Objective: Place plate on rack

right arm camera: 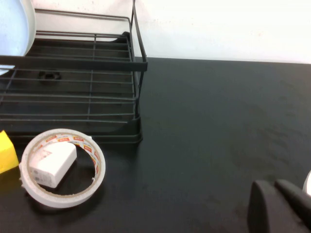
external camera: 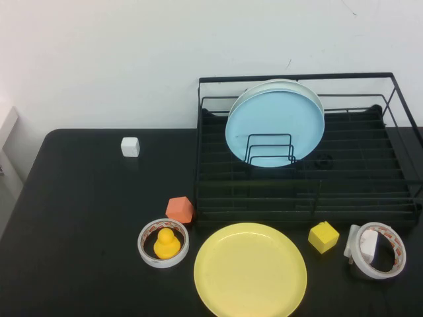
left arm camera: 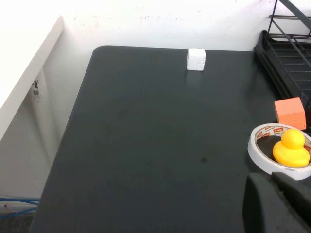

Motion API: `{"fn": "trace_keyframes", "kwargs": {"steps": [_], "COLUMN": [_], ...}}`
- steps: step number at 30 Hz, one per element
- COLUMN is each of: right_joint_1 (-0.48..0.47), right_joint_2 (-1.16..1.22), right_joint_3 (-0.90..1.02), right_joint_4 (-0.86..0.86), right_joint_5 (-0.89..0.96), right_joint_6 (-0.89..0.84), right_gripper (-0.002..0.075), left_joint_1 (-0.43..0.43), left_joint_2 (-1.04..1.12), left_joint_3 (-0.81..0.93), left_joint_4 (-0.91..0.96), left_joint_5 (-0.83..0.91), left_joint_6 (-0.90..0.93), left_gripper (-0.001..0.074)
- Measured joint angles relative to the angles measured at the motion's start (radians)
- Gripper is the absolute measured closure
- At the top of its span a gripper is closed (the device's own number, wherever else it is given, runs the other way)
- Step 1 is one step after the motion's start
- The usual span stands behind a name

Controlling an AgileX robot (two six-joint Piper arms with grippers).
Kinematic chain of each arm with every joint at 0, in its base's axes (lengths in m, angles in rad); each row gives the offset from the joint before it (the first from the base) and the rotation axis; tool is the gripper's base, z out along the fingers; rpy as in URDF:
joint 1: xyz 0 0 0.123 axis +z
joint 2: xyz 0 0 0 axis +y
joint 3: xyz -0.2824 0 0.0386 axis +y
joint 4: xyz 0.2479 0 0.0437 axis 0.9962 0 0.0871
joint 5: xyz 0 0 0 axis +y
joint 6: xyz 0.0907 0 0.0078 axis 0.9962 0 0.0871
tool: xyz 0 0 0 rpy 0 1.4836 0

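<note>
Two grippers out of the high view, each seen only from its own wrist camera: left gripper (left arm camera: pixel 272 194) above the table (external camera: pixel 79 218) near a tape roll (external camera: pixel 162 243) ringing a yellow duck (external camera: pixel 166 244), fingers pressed together; right gripper (right arm camera: pixel 282 204) above bare tabletop beside the rack (external camera: pixel 304 198), fingers likewise closed. Yellow plate (external camera: pixel 250 269) flat on the table just in front of the rack, untouched. Light blue plate (external camera: pixel 274 129) upright in the rack.
</note>
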Motion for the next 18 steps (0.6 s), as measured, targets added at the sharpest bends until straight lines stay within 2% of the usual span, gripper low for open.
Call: {"fn": "trace_keyframes", "kwargs": {"steps": [18], "right_joint_1": [0.0], "right_joint_2": [0.0], "right_joint_3": [0.0], "right_joint_4": [-0.002], "right_joint_5": [0.0], "right_joint_6": [0.0], "right_gripper": [0.0728], "left_joint_1": [0.0], "left_joint_2": [0.0], "left_joint_3": [0.0], "left_joint_4": [0.039], "left_joint_5": [0.0], "left_joint_6": [0.0], "left_gripper": [0.0737]}}
